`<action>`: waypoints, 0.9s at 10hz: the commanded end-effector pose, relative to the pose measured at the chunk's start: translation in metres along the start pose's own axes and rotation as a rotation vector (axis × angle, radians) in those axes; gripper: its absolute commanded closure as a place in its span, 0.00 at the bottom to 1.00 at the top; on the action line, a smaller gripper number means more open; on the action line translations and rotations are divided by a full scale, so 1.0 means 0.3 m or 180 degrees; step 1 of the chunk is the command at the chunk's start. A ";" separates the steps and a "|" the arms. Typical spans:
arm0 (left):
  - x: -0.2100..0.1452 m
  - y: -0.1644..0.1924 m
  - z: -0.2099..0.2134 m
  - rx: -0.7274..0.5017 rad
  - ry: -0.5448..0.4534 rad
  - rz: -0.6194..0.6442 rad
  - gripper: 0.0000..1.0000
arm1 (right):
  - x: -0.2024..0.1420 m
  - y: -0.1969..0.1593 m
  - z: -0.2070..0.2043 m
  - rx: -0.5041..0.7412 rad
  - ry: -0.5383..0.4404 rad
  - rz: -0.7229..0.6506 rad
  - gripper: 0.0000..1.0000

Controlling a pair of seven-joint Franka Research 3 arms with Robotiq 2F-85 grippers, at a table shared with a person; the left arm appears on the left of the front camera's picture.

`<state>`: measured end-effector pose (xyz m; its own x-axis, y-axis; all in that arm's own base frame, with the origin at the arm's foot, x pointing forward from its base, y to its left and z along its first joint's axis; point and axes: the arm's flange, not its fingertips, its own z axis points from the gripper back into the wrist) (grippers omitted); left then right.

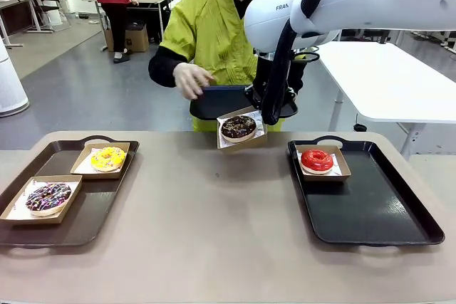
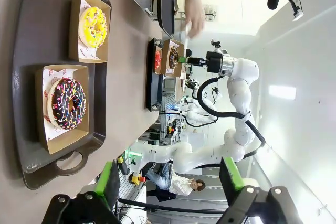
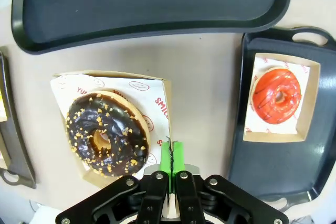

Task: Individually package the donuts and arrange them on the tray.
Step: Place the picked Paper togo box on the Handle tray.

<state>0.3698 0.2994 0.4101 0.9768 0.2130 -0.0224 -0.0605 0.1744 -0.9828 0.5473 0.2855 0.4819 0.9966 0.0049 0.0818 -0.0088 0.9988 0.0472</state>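
While your right claw (image 3: 170,157) is clenched on the edge of a cardboard box (image 1: 241,130), that box hangs above the bench (image 1: 214,211) near its far edge, with the dark chocolate donut (image 1: 238,127) lying in it on printed paper. Behind it, a person in a yellow-green top holds an empty black tray (image 1: 217,101) with one hand (image 1: 191,80) over its edge. You can see the red donut (image 1: 317,160) boxed at the far end of the black tray on the right (image 1: 377,211). On the brown tray (image 1: 85,211) at the left sit the yellow donut (image 1: 107,158) and the sprinkled chocolate donut (image 1: 48,198), each in its own box. Your left claw (image 2: 170,179) is released, its green pads wide apart with nothing between them, raised beyond the brown tray's end.
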 end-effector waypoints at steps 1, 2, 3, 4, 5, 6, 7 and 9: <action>-0.014 -0.003 -0.004 0.0021 -0.0038 -0.0001 0.00 | -0.012 -0.011 -0.001 0.0002 0.0010 -0.0011 1.00; -0.014 -0.003 -0.004 0.0021 -0.0038 -0.0001 0.00 | -0.012 -0.011 -0.001 0.0002 0.0010 -0.0011 1.00; -0.014 -0.003 -0.004 0.0021 -0.0038 -0.0001 0.00 | -0.012 -0.011 -0.001 0.0002 0.0010 -0.0011 1.00; -0.014 -0.003 -0.004 0.0021 -0.0038 -0.0001 0.00 | -0.012 -0.011 -0.001 0.0002 0.0010 -0.0011 1.00; -0.014 -0.003 -0.004 0.0021 -0.0038 -0.0001 0.00 | -0.012 -0.011 -0.001 0.0002 0.0010 -0.0011 1.00; -0.014 -0.003 -0.004 0.0021 -0.0038 -0.0001 0.00 | -0.012 -0.011 -0.001 0.0002 0.0010 -0.0011 1.00; -0.014 -0.003 -0.004 0.0021 -0.0038 -0.0001 0.00 | 0.000 0.000 0.000 0.0000 0.0001 0.0000 0.99; -0.014 -0.003 -0.004 0.0021 -0.0038 -0.0001 0.00 | -0.147 -0.127 0.122 -0.0116 -0.0029 0.0078 0.99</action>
<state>0.3698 0.2994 0.4099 0.9767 0.2134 -0.0226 -0.0608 0.1743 -0.9828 0.5329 0.2742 0.4975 0.9961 0.0171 0.0865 -0.0197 0.9994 0.0288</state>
